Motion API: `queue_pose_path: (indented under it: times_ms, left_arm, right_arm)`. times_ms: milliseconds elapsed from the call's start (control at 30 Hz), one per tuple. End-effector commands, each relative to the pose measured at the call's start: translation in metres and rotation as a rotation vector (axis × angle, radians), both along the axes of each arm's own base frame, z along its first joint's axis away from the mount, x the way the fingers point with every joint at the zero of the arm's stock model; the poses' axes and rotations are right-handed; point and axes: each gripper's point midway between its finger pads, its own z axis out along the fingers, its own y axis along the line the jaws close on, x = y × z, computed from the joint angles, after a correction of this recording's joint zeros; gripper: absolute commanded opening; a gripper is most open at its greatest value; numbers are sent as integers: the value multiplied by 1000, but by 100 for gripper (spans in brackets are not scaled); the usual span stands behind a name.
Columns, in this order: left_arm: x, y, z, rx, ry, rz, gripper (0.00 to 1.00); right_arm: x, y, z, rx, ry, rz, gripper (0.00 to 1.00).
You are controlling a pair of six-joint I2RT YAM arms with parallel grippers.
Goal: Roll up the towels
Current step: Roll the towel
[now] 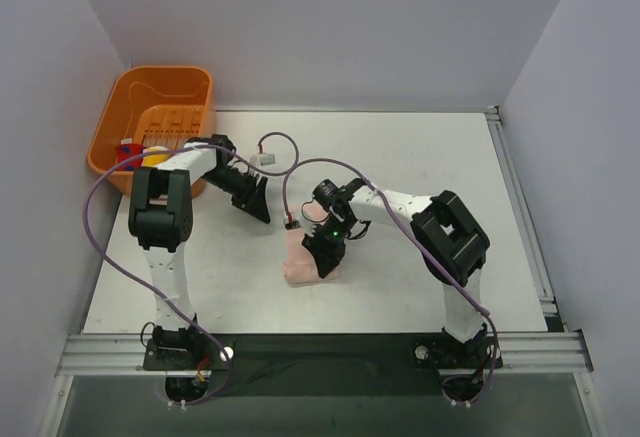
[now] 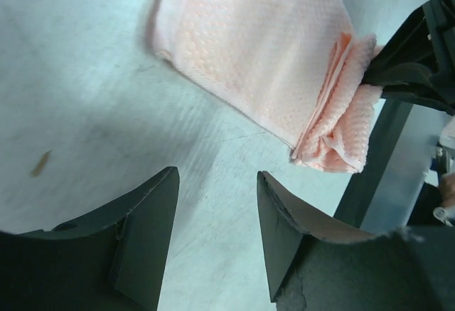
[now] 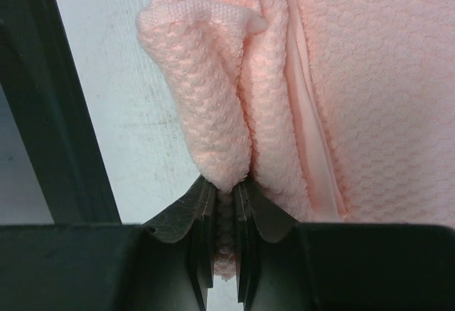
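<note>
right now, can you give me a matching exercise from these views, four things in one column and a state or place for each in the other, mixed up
Things:
1. left gripper
2. right gripper
3. towel
4. basket

States or places:
a. orange, at the far left of the table
b. pale pink, partly folded, lying on the table
c. open, nothing between its jaws
d. shut on a fold of the towel

Pairs: 1-c, 2-d, 3-b, 4-a
</note>
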Motion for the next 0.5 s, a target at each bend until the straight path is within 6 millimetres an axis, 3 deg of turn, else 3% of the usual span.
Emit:
queue_pose_path:
  times_ms: [0, 233, 300, 333, 400, 433, 467]
  left_arm:
    - [36, 8, 42, -37, -179, 70, 58]
    - [58, 30, 96, -56, -395, 220, 60]
    - [60, 35, 101, -50, -450, 247, 60]
    - [58, 37, 119, -53, -517, 252, 60]
    - [50, 36, 122, -51, -596, 222, 61]
    - [39, 29, 137, -54, -672, 183, 61]
    - [30, 26, 139, -46, -714, 148, 61]
  right_arm:
    - [-9, -7, 6, -51, 129, -26, 0]
    - [-10, -2, 2, -37, 271, -87, 0]
    - [-12, -1, 3, -35, 323, -97, 0]
    - [-10, 1, 1, -33, 344, -100, 0]
    - [-8, 2, 4, -24, 398, -125, 0]
    - [-9, 2, 0, -35, 426, -133, 0]
    - [-4, 4, 2, -26, 435, -141, 0]
